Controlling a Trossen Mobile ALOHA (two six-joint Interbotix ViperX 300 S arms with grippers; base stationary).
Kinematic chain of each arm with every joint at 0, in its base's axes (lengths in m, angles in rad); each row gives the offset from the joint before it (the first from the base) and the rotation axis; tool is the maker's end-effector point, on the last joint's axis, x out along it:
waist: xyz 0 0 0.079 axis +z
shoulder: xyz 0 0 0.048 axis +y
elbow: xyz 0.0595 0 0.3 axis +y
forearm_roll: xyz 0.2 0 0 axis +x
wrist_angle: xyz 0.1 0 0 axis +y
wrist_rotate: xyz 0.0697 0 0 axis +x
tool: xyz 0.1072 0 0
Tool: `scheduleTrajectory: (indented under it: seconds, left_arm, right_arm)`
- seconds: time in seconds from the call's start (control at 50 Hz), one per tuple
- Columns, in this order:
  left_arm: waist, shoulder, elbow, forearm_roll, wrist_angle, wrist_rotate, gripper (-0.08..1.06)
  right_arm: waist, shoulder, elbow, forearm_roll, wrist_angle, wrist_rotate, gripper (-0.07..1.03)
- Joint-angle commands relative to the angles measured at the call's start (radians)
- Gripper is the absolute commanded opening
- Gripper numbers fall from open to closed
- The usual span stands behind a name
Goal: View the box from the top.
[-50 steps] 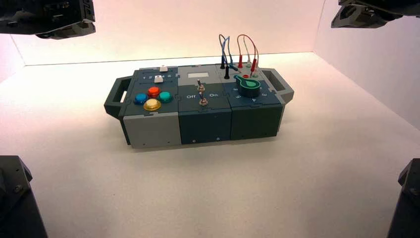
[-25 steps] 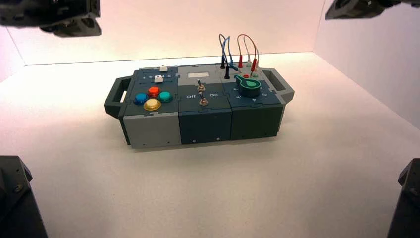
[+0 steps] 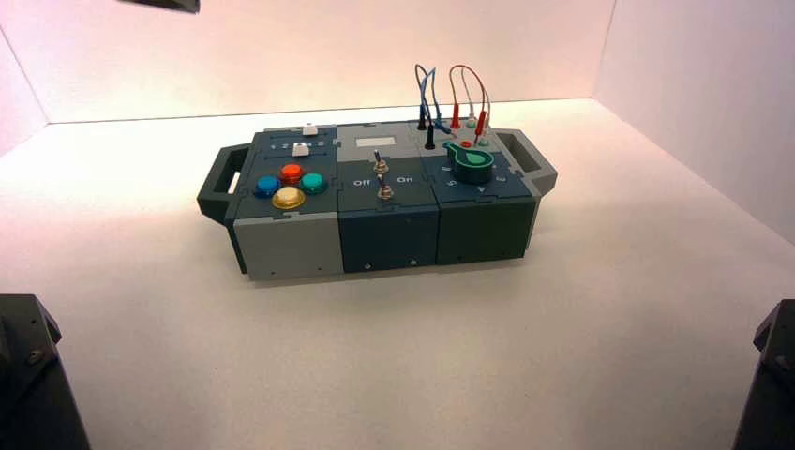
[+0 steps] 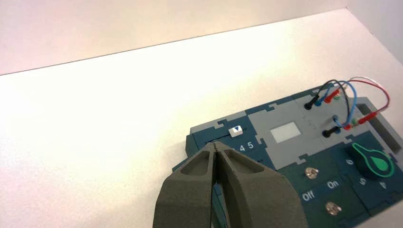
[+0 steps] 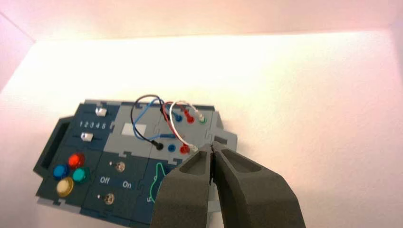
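The long dark-teal and grey box [image 3: 384, 234] stands on the white floor in the middle of the high view, with four round buttons [image 3: 289, 185], two toggle switches [image 3: 382, 180], a green knob [image 3: 472, 161] and looped wires [image 3: 450, 94]. My left gripper [image 4: 216, 145] is shut and empty, high above the box's [image 4: 266, 142] left end. My right gripper [image 5: 211, 145] is shut and empty, high above the box's [image 5: 138, 166] right end, near the wires [image 5: 161, 107]. The right wrist view looks down on the buttons [image 5: 71, 173] and the toggles [image 5: 119, 166] lettered Off and On.
White walls close the floor at the back and the right. Black robot parts stand at the high view's lower corners [image 3: 33, 375] [image 3: 773, 375]. A sliver of the left arm [image 3: 164, 4] shows at its top edge.
Both arms have risen out of the top of the high view; only a sliver of the left one remains. The box has not moved.
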Motion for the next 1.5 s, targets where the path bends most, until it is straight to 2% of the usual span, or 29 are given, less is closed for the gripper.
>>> scheduleTrajectory:
  seconds: [0.02,0.32,0.36,0.4,0.76,0.88,0.9,1.08,1.1,1.32,1.44,1.5]
  left_arm:
    - [0.029,-0.008,-0.077,0.002,0.103,0.003,-0.03]
    - [0.052,0.026,-0.207,0.000,0.364,-0.002,-0.03]
    - [0.052,0.031,-0.216,0.000,0.383,-0.002,-0.03]
    - [0.051,0.048,-0.241,0.000,0.442,-0.003,-0.03]
    - [0.052,0.118,-0.330,0.002,0.666,0.002,-0.03]
    - [0.054,0.126,-0.351,0.002,0.709,0.003,-0.03]
    - [0.054,0.124,-0.362,0.003,0.736,0.005,-0.03]
    - [0.058,0.117,-0.385,0.005,0.775,0.006,-0.03]
    - [0.058,0.118,-0.385,0.005,0.785,0.008,-0.03]
    - [0.058,0.120,-0.370,0.005,0.795,0.012,-0.03]
    - [0.058,0.120,-0.367,0.005,0.798,0.023,-0.03]
    - [0.058,0.120,-0.368,0.005,0.804,0.029,-0.03]
  right_arm:
    - [0.000,0.051,-0.086,-0.005,0.055,-0.005,-0.02]
    - [0.000,0.210,-0.239,-0.031,0.244,-0.005,-0.02]
    - [0.000,0.212,-0.244,-0.034,0.250,-0.005,-0.02]
    - [0.000,0.219,-0.261,-0.038,0.278,-0.005,-0.02]
    - [-0.002,0.199,-0.319,-0.052,0.419,0.006,-0.02]
    - [-0.003,0.196,-0.341,-0.051,0.465,0.008,-0.02]
    - [-0.005,0.198,-0.357,-0.052,0.503,0.009,-0.02]
    - [-0.006,0.210,-0.391,-0.052,0.586,0.023,-0.02]
    - [-0.011,0.218,-0.407,-0.052,0.621,0.025,-0.02]
    - [-0.026,0.233,-0.436,-0.057,0.695,0.032,-0.02]
    - [-0.031,0.233,-0.437,-0.094,0.698,0.060,-0.02]
    - [-0.031,0.235,-0.439,-0.127,0.696,0.094,-0.02]
